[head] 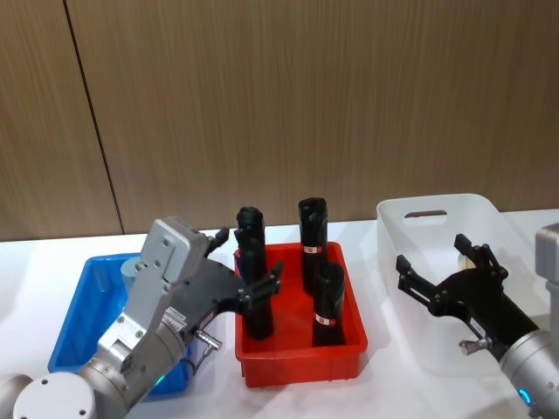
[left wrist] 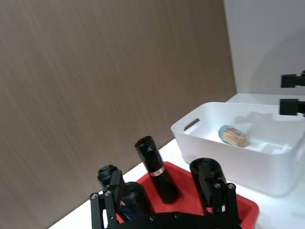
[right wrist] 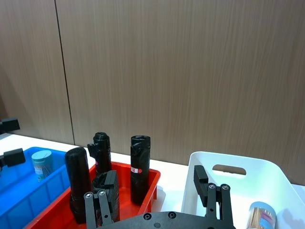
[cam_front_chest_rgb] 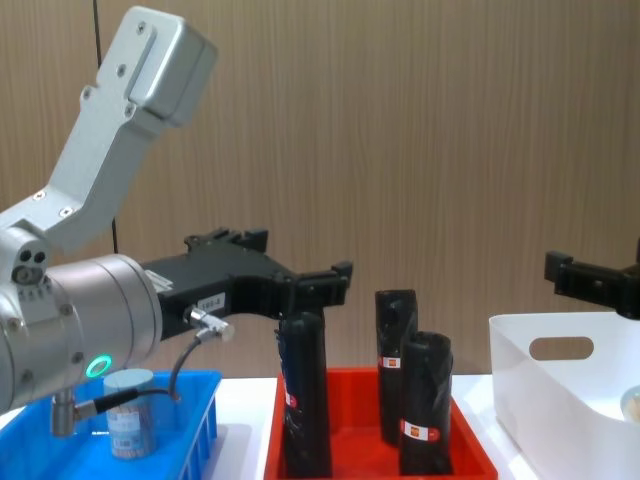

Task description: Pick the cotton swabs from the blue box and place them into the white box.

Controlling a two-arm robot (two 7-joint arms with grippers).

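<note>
Against a brown wood-grain panel wall [head: 306,87], a white table [head: 26,262] carries 3 containers in a row: a bright blue slotted plastic crate [head: 74,319] on the robot's left, a red plastic tray [head: 297,360] in the middle and a glossy white plastic bin [head: 437,202] with an oval handle cut-out on its right. Your left gripper [head: 247,260] hangs above the line where crate meets tray, its black fingers spread wide and gripping nothing. Under that arm, 1 small clear cotton-swab jar [cam_front_chest_rgb: 130,412] with a pale grey-blue lid stands upright in the blue crate. Your right gripper [head: 432,253] is poised over the white bin, its fingers likewise parted and empty. A 2nd swab jar [left wrist: 233,136] lies on its side on the bin's floor, beneath that gripper. 4 tall black wrapped cylinders [head: 312,234] with red-and-white tags stand upright in the red tray, between the 2 grippers; in the chest view the left gripper's fingertips sit just above the top of the nearest one.
</note>
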